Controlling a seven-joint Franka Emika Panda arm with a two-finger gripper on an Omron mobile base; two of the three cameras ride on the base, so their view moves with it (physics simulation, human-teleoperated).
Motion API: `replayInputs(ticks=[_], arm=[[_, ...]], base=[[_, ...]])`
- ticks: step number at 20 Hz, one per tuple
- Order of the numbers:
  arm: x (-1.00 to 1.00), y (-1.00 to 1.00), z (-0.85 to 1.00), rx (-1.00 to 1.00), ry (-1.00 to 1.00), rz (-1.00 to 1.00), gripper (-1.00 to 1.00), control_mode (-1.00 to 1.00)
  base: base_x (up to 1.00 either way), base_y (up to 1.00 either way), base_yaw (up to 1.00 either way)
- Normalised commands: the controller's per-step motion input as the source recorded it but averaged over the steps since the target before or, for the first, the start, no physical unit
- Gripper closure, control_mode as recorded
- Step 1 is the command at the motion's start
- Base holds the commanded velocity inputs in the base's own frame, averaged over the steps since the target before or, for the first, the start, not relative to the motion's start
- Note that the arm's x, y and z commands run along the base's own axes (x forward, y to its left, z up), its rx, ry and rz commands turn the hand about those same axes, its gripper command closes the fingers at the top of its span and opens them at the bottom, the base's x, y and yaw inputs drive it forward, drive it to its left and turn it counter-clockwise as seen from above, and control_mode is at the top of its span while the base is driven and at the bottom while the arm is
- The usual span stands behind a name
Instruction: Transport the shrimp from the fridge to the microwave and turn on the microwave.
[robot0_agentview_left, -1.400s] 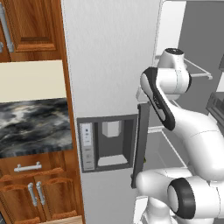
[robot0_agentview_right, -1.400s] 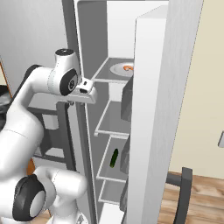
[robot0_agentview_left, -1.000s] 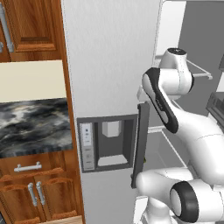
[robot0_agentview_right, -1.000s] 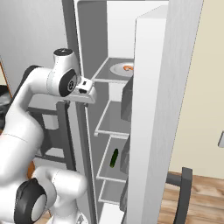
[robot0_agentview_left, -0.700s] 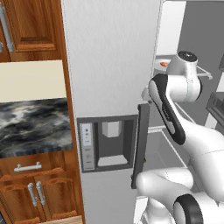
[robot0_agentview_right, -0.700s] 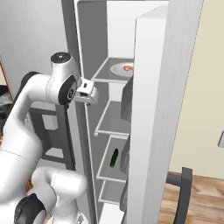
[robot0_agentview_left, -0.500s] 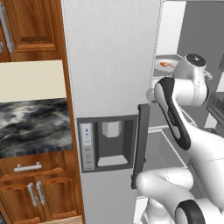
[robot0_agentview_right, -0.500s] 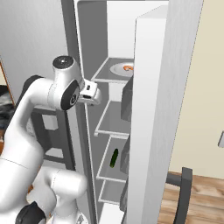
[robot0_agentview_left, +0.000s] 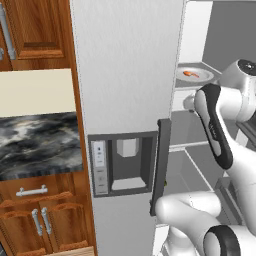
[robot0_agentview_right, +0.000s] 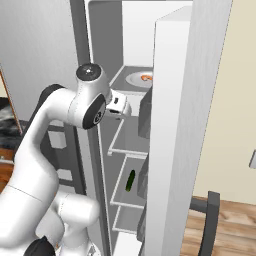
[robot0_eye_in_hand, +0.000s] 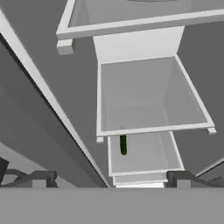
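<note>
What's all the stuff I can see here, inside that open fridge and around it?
Tall light-grey brushed-metal fridge: one, door open, dark dispenser recess and dark vertical handle on the closed door.
Round white plate: one, on an upper fridge shelf.
Orange shrimp: one, lying on the plate.
Dark green cucumber-like vegetable: one, on a lower shelf.
White fridge shelves: several, stacked inside.
Brown wooden cabinets: above and below the counter, left of the fridge.
Dark marbled counter: one, left of the fridge.
White robot arm: one, reaching into the fridge.
Two-finger gripper: one, open, holding nothing.
</note>
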Motion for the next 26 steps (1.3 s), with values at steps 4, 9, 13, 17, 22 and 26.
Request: replayInputs(ticks=[4,9,13,17,22,26], arm=[[0.03,-0.44,0.36,0.00,0.00,-0.05,-1.00,-1.00],[0.17,-0.28,0.29,-0.01,-0.01,-0.03,-1.00,-1.00],[0.21,-0.25,0.24,0.00,-0.12,0.00,-1.00,-1.00],[0.19,-0.13,0.18,-0.05,-0.19,0.00,-1.00,-1.00],[0.19,-0.01,0.14,-0.05,-0.15,0.00,-1.00,-1.00],[0.40,-0.06,0.28,0.00,0.02,-0.01,-1.00,-1.00]], base=[[0.00,0.00,0.00],[0.00,0.00,0.00],[0.00,0.00,0.00],[0.00,0.00,0.00],[0.00,0.00,0.00],[0.00,0.00,0.00]])
